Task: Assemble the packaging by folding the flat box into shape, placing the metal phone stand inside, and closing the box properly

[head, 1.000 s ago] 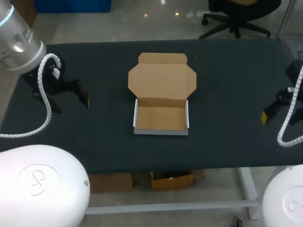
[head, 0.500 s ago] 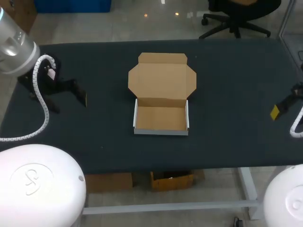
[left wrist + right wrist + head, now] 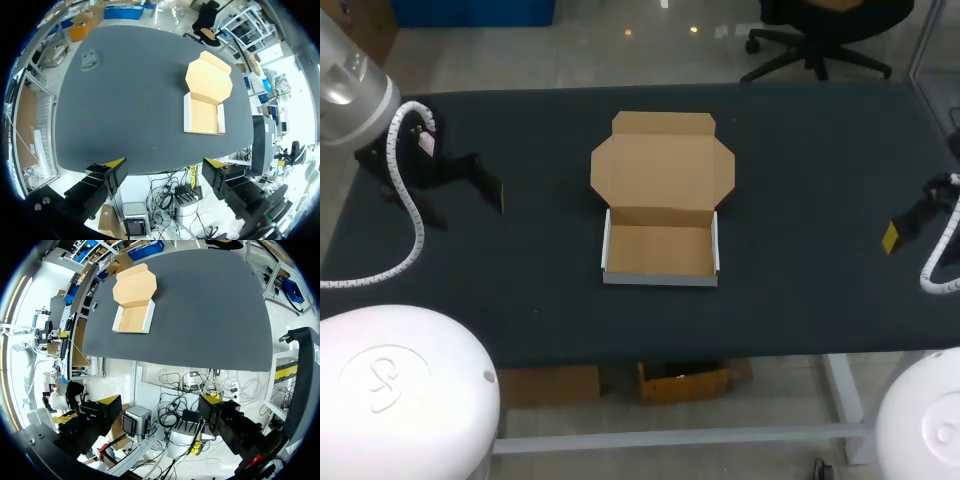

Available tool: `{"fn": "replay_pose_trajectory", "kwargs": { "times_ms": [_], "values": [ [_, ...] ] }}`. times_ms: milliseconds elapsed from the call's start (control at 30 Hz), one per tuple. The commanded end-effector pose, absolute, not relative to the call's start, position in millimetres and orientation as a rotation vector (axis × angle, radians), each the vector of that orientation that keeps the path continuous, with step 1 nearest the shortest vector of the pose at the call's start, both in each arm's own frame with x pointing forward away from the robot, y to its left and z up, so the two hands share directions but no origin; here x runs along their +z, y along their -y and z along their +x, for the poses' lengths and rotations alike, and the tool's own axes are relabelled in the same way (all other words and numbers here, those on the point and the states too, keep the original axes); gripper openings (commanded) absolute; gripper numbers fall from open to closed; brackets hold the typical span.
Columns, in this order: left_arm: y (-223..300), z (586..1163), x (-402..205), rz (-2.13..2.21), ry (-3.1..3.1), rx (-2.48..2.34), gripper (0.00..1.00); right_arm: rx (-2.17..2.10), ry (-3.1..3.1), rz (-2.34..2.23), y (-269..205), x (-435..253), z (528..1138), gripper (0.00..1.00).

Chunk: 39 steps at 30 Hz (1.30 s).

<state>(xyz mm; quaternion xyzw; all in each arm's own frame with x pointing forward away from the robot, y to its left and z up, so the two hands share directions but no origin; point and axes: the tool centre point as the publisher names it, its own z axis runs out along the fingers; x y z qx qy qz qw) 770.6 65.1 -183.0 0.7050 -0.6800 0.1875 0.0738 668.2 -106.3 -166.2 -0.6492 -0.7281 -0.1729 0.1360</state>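
Though folded, box open-lidded on table

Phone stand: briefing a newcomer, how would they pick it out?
Look at the dark table with the open cardboard box on it. Well away from the box, near a far corner of the table, lies the phone stand. It is small and grey, while the box is big and brown.

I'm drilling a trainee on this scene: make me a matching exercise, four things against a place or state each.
1 box tray
2 box lid
3 left gripper
4 right gripper

A at the table's right side
B empty, walls up
C at the table's left side
D swung open, beyond the tray

Pairs: 1-B, 2-D, 3-C, 4-A
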Motion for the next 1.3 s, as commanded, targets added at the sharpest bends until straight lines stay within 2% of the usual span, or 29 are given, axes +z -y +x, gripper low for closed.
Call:
{"fn": "replay_pose_trajectory", "kwargs": {
  "times_ms": [33, 1300],
  "values": [
    [-66, 766, -175, 2.073, 2.063, 0.557, 1.00, -0.506, 2.103, -1.881, 107, -165, 664, 1.00],
    [-64, 772, -189, 2.005, 2.061, 0.421, 1.00, -0.468, 2.030, -1.909, 109, -168, 663, 1.00]
  ]
}}
